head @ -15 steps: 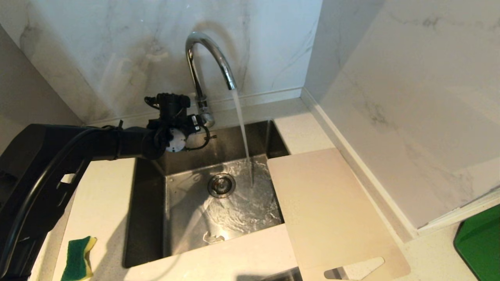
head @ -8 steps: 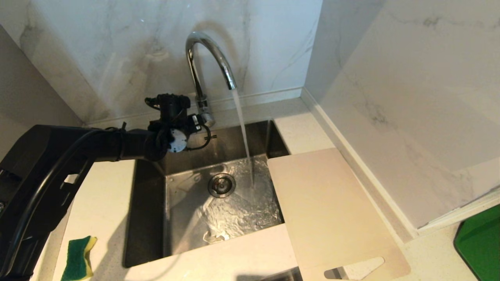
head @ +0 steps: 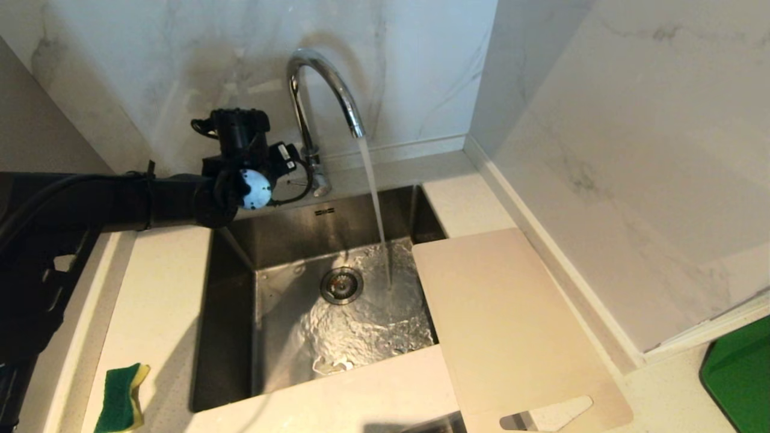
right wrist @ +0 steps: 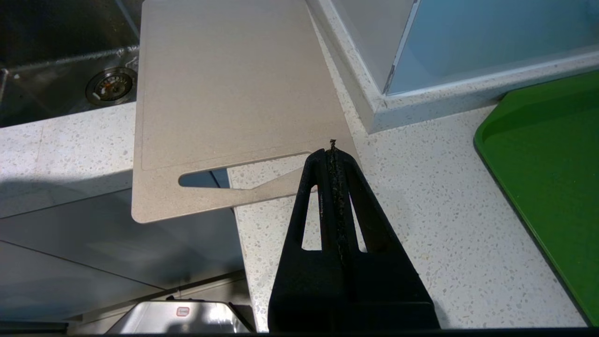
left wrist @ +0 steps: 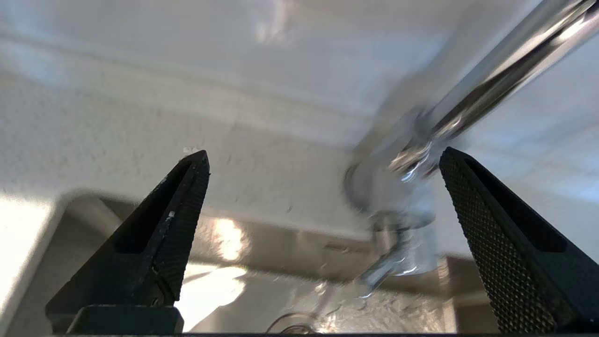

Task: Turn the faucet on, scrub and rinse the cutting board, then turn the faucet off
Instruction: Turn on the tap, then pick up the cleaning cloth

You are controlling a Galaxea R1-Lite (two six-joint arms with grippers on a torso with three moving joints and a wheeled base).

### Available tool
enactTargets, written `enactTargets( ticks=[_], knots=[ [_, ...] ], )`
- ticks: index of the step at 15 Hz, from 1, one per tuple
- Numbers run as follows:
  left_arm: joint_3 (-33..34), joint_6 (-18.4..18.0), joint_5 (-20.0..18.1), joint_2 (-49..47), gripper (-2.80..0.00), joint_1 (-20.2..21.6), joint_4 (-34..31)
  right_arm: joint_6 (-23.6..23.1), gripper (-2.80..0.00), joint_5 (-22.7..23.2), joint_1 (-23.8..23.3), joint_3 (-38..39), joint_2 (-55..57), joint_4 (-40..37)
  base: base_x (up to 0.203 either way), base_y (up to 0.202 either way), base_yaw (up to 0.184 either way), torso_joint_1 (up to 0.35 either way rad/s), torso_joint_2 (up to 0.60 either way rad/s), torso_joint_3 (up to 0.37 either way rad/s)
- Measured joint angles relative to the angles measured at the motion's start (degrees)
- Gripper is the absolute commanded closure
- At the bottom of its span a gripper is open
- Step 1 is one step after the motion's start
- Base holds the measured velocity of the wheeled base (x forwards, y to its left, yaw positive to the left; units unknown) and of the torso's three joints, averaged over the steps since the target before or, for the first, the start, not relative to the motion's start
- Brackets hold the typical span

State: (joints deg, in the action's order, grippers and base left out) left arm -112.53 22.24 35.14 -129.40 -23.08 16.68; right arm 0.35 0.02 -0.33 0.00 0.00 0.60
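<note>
1. Two tools appear. The left tool (left wrist: 323,159) has its fingers spread wide and holds nothing; it hovers over the back edge of the sink (head: 283,337), at the foot of the faucet (head: 325,78).
2. From the left tool's own camera, the faucet base (left wrist: 393,187) sits between the two black fingertips, closer to one of them; whether it touches either cannot be told.
3. Water (head: 376,204) runs from the arched spout, on the far side of the faucet from the left tool, and spreads around the drain (head: 341,284).
4. The right tool (right wrist: 333,150) has its fingers pressed together, gripping nothing. It hangs above the speckled table (right wrist: 421,224).
5. The cutting board (right wrist: 224,89) lies flat just ahead of the right tool's tip, partly on the table and partly over the sink's corner. Its handle slot (right wrist: 220,177) is at the end nearest the right tool.
6. A green-and-yellow sponge (head: 122,398) lies on the table, well apart from the left tool.
7. A green tray (right wrist: 547,173) lies on the table, off to one side of the right tool.
</note>
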Motion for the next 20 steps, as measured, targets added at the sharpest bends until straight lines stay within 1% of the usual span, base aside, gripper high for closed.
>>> enactTargets(
  ticks=[3,5,6,9,10,11,12,14,16,18,20],
  knots=[
    [1.1,0.1,0.5,4.2,-2.8,-0.9,-0.2,0.0,0.0,0.0,0.0,0.0,0.0,0.0,0.0,0.0,0.0,0.0,0.0,0.0],
    [3.5,0.1,0.3,8.0,-2.8,-1.1,-3.1,0.0,0.0,0.0,0.0,0.0,0.0,0.0,0.0,0.0,0.0,0.0,0.0,0.0],
    [5.0,0.1,-0.4,10.2,0.0,-1.3,-5.7,0.0,0.0,0.0,0.0,0.0,0.0,0.0,0.0,0.0,0.0,0.0,0.0,0.0],
    [9.4,0.1,-3.2,17.1,0.0,-1.4,-14.6,0.0,0.0,0.0,0.0,0.0,0.0,0.0,0.0,0.0,0.0,0.0,0.0,0.0],
    [10.8,0.2,-3.6,18.8,0.0,-1.5,-17.8,0.0,0.0,0.0,0.0,0.0,0.0,0.0,0.0,0.0,0.0,0.0,0.0,0.0],
    [12.4,0.5,-3.7,20.2,0.0,-1.4,-19.3,0.0,0.0,0.0,0.0,0.0,0.0,0.0,0.0,0.0,0.0,0.0,0.0,0.0],
    [15.5,0.7,-4.0,21.8,0.0,-1.1,-19.9,0.0,0.0,0.0,0.0,0.0,0.0,0.0,0.0,0.0,0.0,0.0,0.0,0.0],
    [22.9,0.1,-5.8,25.3,0.0,-0.6,-21.0,0.0,0.0,0.0,0.0,0.0,0.0,0.0,0.0,0.0,0.0,0.0,0.0,0.0],
    [30.0,-0.7,-8.3,29.9,0.0,1.2,-23.3,0.0,0.0,0.0,0.0,0.0,0.0,0.0,0.0,0.0,0.0,0.0,0.0,0.0],
    [36.6,-1.9,-9.5,34.0,0.0,3.3,-26.0,0.0,0.0,0.0,0.0,0.0,0.0,0.0,0.0,0.0,0.0,0.0,0.0,0.0],
    [43.9,-3.6,-10.2,37.6,0.0,5.5,-27.0,0.0,0.0,0.0,0.0,0.0,0.0,0.0,0.0,0.0,0.0,0.0,0.0,0.0]
  ],
)
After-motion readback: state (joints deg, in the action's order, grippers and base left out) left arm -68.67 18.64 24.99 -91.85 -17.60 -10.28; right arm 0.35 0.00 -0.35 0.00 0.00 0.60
